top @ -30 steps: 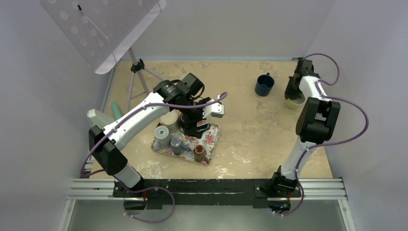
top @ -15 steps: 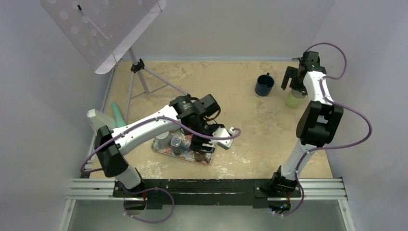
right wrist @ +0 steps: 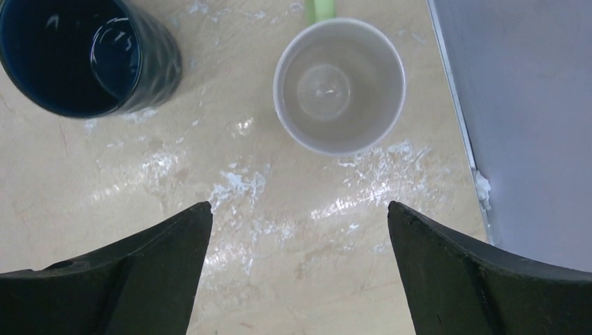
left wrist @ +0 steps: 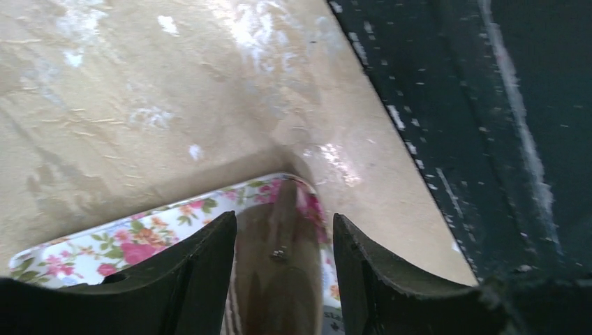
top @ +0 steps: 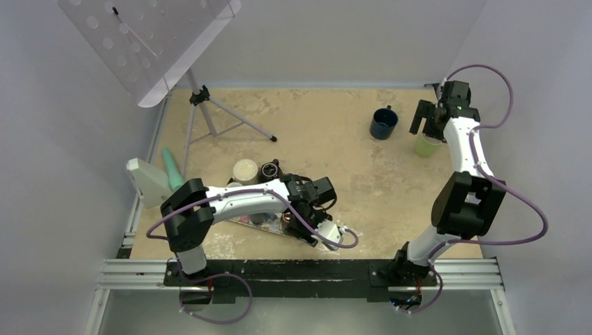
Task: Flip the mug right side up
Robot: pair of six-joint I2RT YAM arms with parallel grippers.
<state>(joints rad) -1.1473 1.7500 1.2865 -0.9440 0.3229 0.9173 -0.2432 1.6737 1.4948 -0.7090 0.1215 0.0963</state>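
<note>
A brown mug (left wrist: pixel 279 279) stands at the near right corner of a floral tray (left wrist: pixel 105 244); blur hides which way up it is. My left gripper (left wrist: pixel 283 216) is low over it, jaws open and straddling the mug closely: the left finger is against its side, the right a sliver off. From above, the left gripper (top: pixel 297 218) covers most of that mug. My right gripper (right wrist: pixel 300 204) hangs wide open and empty over bare table, short of an upright pale green mug (right wrist: pixel 340 84). In the top view the right gripper (top: pixel 427 118) is at the far right.
A dark blue mug (right wrist: pixel 84 56) stands upright left of the green one. A cream mug (top: pixel 245 170) and a dark mug (top: pixel 269 171) sit at the tray's back. A tripod (top: pixel 202 98) with a perforated white board (top: pixel 150 42) stands far left. The black base rail (left wrist: pixel 489 139) runs just past the tray corner.
My left arm swung from the tray's back to its near right corner, dropped low, and its jaws narrowed around the brown mug. My right gripper opened off the green mug and pulled away.
</note>
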